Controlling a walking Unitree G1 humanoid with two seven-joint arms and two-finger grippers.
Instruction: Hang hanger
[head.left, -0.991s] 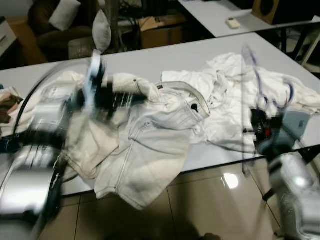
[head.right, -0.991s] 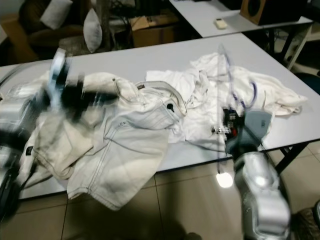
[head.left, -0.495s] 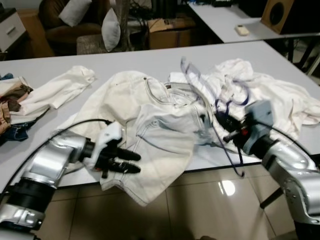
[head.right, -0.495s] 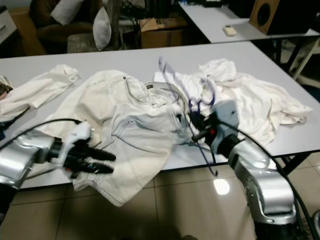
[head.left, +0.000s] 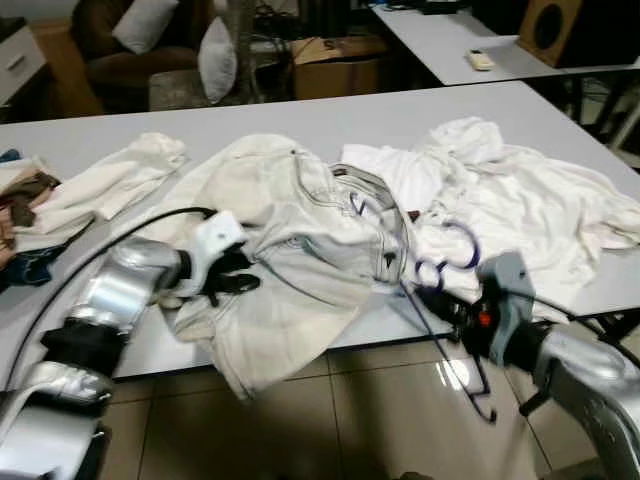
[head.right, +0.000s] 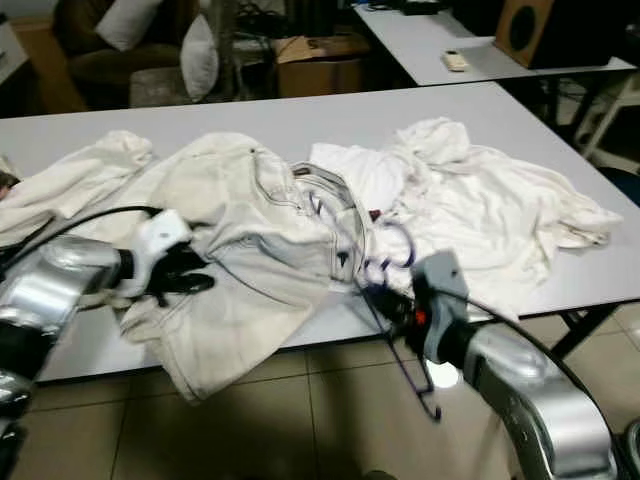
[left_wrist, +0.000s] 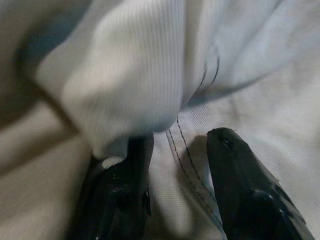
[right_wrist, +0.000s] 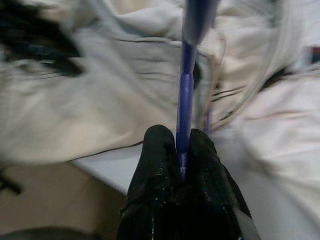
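Hanger (head.left: 440, 300), clamped in the right hand (head.left: 462, 312) at the near edge of the surface (head.left: 420, 110), now lower than half a second ago, against the trousers (head.left: 300, 250). Left hand (head.left: 235, 285) has reached them, fingers parted around cloth: threading likely next.

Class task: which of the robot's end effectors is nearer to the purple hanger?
Right. The right end effector is shut on the purple hanger at the table's front edge; the left end effector is off to the left, on the cream trousers.

Floor: glossy tan tiles (head.left: 380, 420)
Tables: two grey-white tops (head.left: 330, 118), (head.left: 440, 40)
Behind: brown sofa (head.left: 90, 50), pale cushions (head.left: 215, 58), cardboard box (head.left: 335, 65)
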